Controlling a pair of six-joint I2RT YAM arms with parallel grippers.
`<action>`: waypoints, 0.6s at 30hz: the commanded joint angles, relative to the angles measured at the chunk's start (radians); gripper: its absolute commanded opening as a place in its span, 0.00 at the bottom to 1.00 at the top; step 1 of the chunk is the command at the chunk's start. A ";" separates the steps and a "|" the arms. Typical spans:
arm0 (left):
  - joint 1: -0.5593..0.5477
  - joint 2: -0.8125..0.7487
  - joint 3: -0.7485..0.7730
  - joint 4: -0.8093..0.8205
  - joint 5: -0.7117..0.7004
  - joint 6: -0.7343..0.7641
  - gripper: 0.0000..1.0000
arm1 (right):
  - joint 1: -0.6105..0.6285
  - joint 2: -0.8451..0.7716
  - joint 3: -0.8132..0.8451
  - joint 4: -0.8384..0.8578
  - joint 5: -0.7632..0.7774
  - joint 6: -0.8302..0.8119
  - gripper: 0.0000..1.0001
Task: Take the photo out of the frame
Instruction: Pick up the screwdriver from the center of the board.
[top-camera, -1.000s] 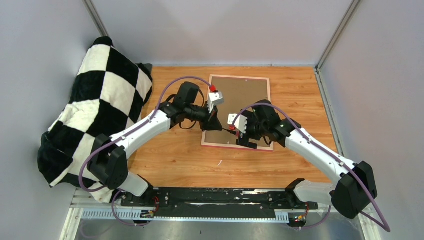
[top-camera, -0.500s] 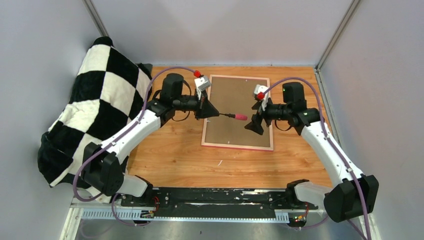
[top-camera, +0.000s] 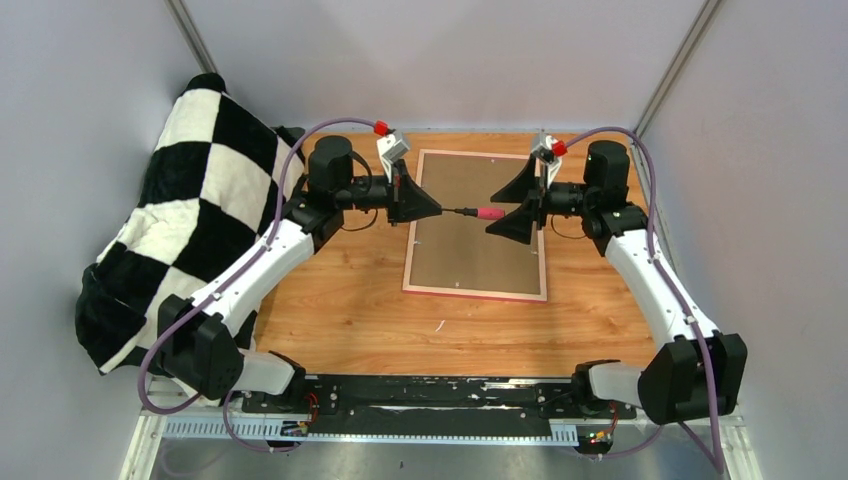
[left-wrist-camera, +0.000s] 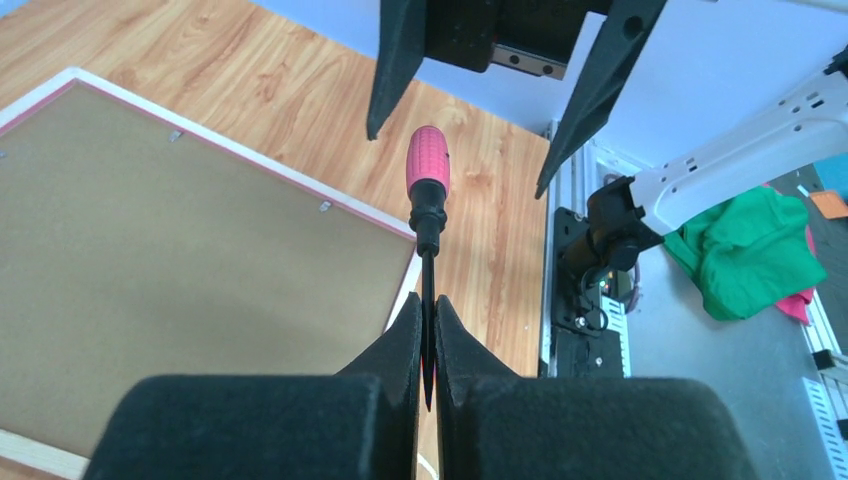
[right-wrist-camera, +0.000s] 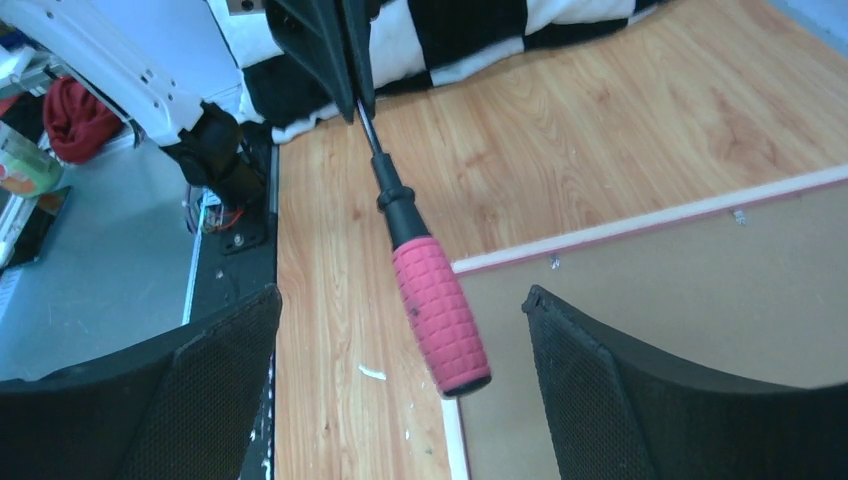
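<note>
The frame (top-camera: 475, 293) lies face down on the wooden table, its pink border around the brown backing board (top-camera: 475, 235). The photo is hidden under the board. My left gripper (top-camera: 438, 210) is shut on the black shaft of a pink-handled screwdriver (top-camera: 478, 213) and holds it level above the frame. In the left wrist view the shaft sits between the closed fingers (left-wrist-camera: 427, 300), with the handle (left-wrist-camera: 428, 168) pointing away. My right gripper (top-camera: 505, 210) is open. The handle's end (right-wrist-camera: 438, 315) lies between its wide-apart fingers (right-wrist-camera: 402, 300), untouched.
A black-and-white checked blanket (top-camera: 190, 210) is heaped at the table's left edge. Grey walls close the back and sides. The black arm rail (top-camera: 430, 395) runs along the near edge. Small white scraps (right-wrist-camera: 370, 372) lie on the wood near the frame.
Both arms have swung toward the back of the table. The left gripper carried the screwdriver up off the frame's near part. The right gripper rose, turned to face the handle and stands open around it.
</note>
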 joint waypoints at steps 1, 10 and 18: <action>0.001 -0.039 0.042 0.057 0.022 -0.066 0.00 | -0.015 0.036 -0.045 0.373 -0.068 0.342 0.92; -0.001 -0.050 0.033 0.122 -0.002 -0.160 0.00 | 0.005 0.151 -0.130 0.958 -0.075 0.860 0.89; -0.001 -0.052 0.014 0.138 -0.059 -0.190 0.00 | 0.042 0.173 -0.195 1.340 -0.021 1.133 0.83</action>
